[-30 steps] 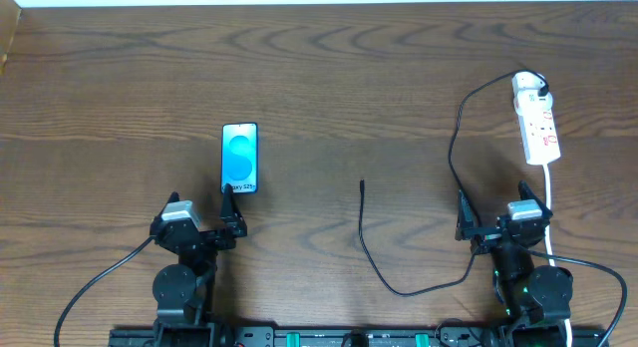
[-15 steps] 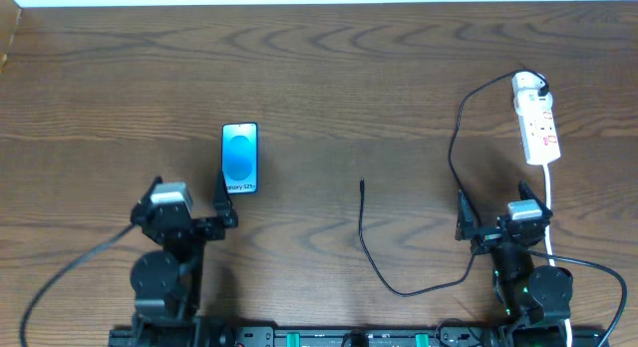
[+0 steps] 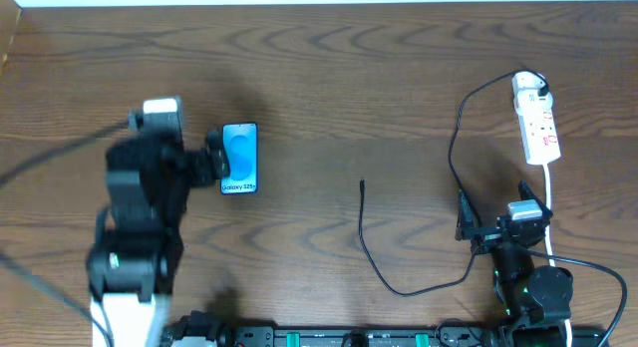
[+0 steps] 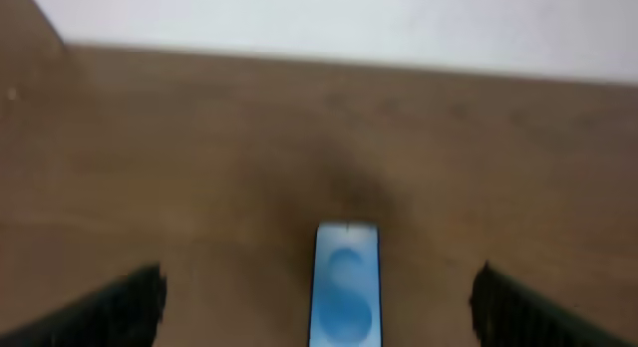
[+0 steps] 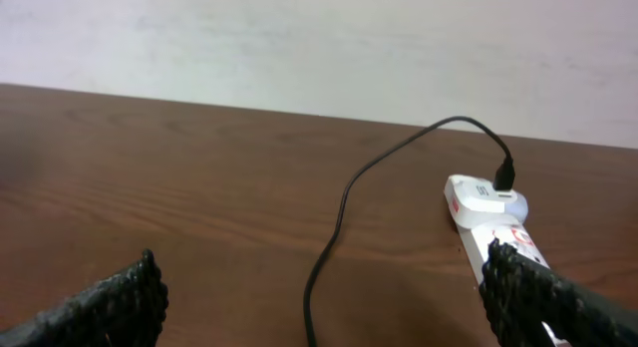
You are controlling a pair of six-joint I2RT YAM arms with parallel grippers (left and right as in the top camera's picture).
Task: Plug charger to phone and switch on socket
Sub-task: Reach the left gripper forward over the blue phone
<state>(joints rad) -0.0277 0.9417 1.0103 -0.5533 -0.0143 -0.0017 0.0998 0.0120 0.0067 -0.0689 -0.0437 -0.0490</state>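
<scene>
The phone [image 4: 347,282] should be straddled squarely across its long edges by the left tool [image 4: 317,292], which stands wide open and empty, and pinned firmly to the counter [image 4: 199,168]

The left arm [image 3: 140,217] is no longer parked on the near side of the phone [image 3: 239,158]. It is lifted and swung forward, and from overhead it shows large and blurred just left of the phone. The left gripper [image 3: 179,160] (jaws spread wide) now overlaps the phone's left edge from overhead. In the wrist view the phone lies between its fingers [image 4: 110,307].
</scene>
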